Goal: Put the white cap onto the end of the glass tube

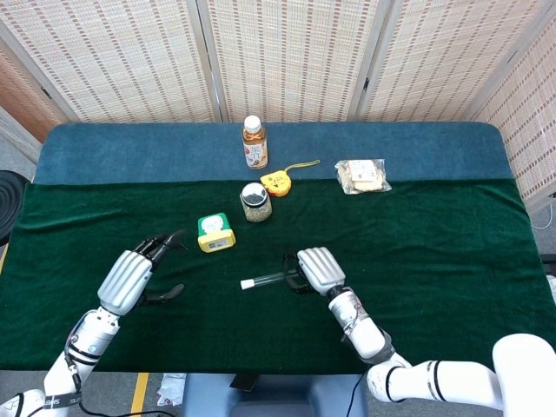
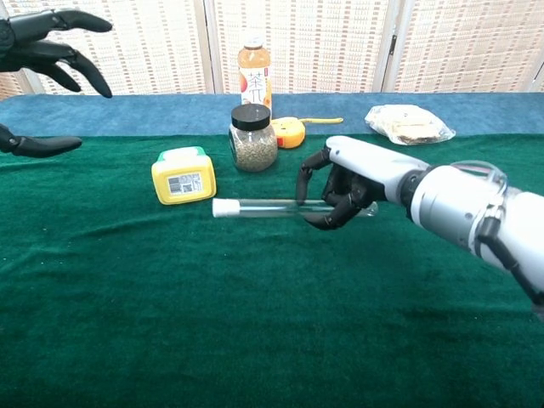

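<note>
— Green cloth is covering the counter (image 1: 452,261), with a blue strip along the far edge and woven screens behind. Where is the tube sitting?

— The right robot hand (image 1: 318,269) is holding the tube (image 2: 289,206) near its closed end, fingers curling around the glass. It is lying level, just above the cloth toward the near edge, its long axis running sideways across the counter.

— And the cap?

— The cap (image 2: 224,207) is already sitting on the tube's left end, pointing toward the left robot hand (image 1: 130,276).

— Is that hand holding anything?

— No. It is hanging empty, fingers spread wide, well apart from the cap and nearer the counter's left edge.

— So what is left?

— Judging from this, little: the capped tube probably just needs setting down, and the right robot hand is the one doing it.

— Anything crowding it?

— A yellow box (image 1: 215,233) and a jar (image 1: 254,201) are standing beyond the tube toward the far edge, with a bottle (image 1: 254,142), a tape measure (image 1: 277,182) and a bag (image 1: 362,175) further back. Nothing is lying under the tube.
</note>
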